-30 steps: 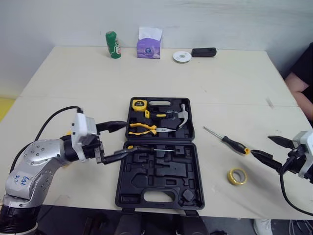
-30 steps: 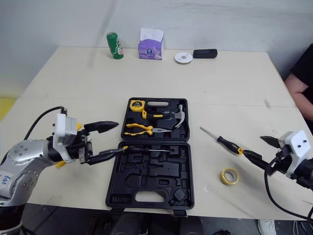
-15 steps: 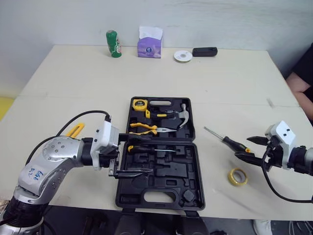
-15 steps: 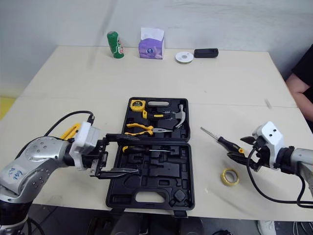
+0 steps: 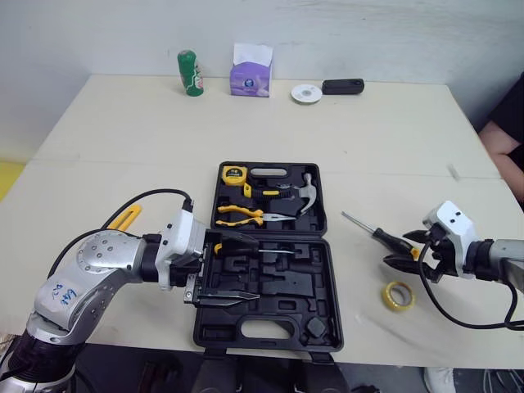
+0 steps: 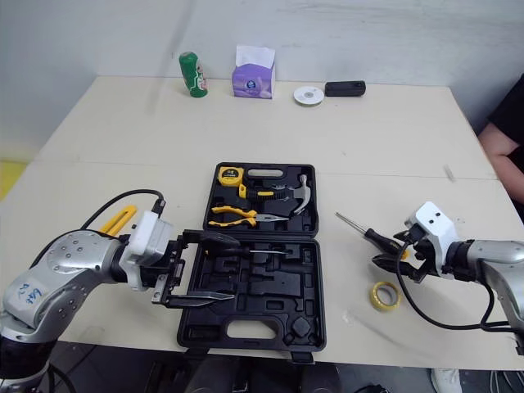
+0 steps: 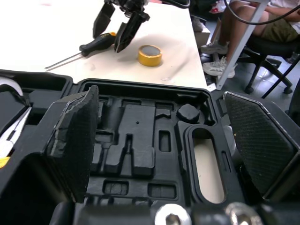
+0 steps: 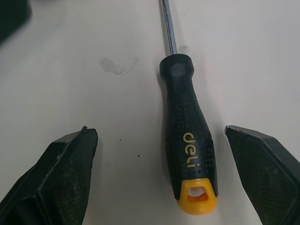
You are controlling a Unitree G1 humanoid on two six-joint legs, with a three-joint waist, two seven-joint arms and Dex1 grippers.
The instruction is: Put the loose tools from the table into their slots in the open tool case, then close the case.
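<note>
Beige table [image 5: 368, 139] carries the black case [image 5: 270, 327], lying open near the front edge. Its far half already holds a hammer, pliers and a tape measure, while the near half's slots are mostly empty. The left gripper [image 6: 223, 268] hangs over that near half with its fingers spread, holding nothing.

To the right of the case, a little apart from it, lies the screwdriver [image 8: 190, 140], shaft pointing back toward the case. The right gripper [image 5: 399, 250] is low over its handle, and the wrist view shows the fingers [image 8: 56, 173] wide apart on either side of the handle, touching neither it nor anything else.

I judge the screwdriver light and rigid. Its stippled black handle looks rubbery and should grip well, whereas the thin steel shaft would be slick and liable to pivot. Closing across the thick middle of the handle seems best, squarely, since a round handle may roll away. A yellow tape roll [image 5: 397, 295] sits just beside it.
</note>
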